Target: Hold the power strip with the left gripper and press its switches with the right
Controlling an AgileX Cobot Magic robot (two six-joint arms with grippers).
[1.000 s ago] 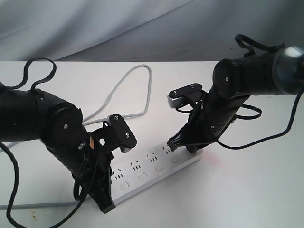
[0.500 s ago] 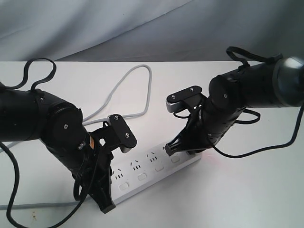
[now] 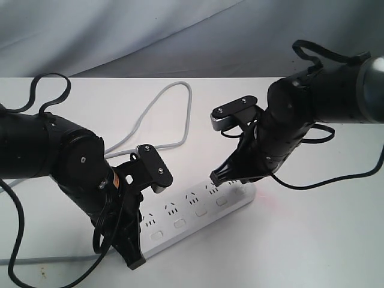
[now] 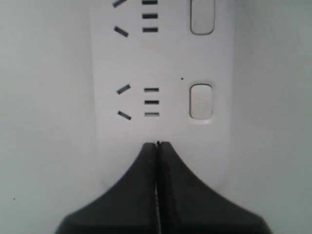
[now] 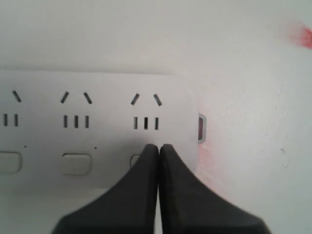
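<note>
Power strip [image 3: 198, 211] lies flat on the white table [image 3: 324, 240]. One end is buried under the left gripper [image 3: 135, 259]. Its fingers are clamped together with nothing between them, tips resting on the strip's end just beyond the last of the switches [image 4: 201, 101]. At the other end, the right gripper [image 3: 228, 179] is likewise closed tight and empty. Its tips half cover the endmost switch, and I cannot tell if they touch it. The grey cable [image 3: 180, 114] loops behind the strip and runs out of frame. A faint red glow [image 3: 276, 204] shows on the table beside that end. Black arm wiring [image 3: 42, 90] trails near the strip.
</note>
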